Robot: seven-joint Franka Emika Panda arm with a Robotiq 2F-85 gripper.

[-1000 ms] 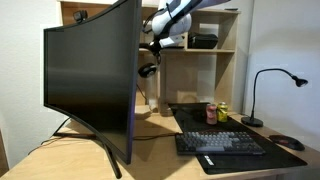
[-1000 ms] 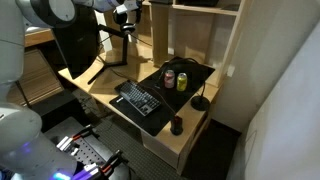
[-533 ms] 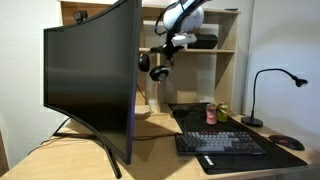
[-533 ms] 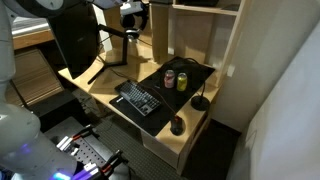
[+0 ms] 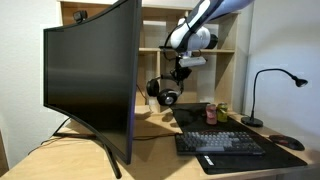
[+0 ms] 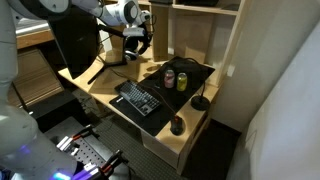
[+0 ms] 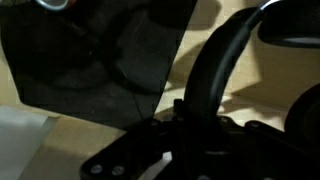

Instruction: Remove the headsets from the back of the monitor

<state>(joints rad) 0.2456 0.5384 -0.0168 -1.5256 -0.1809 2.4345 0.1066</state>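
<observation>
While aloft, headsets (image 5: 165,93) in the hand (image 5: 181,72).

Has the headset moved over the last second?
Yes. The headset, hanging from the gripper, has dropped lower and farther from the edge of the monitor.

The arm (image 5: 205,15) reaches down from the upper corner in an exterior view, its wrist bent so the gripper (image 5: 180,72) points downward. Its jaws seem closed on the headsets (image 5: 163,93), though the dark wrist view blurs the contact.
</observation>
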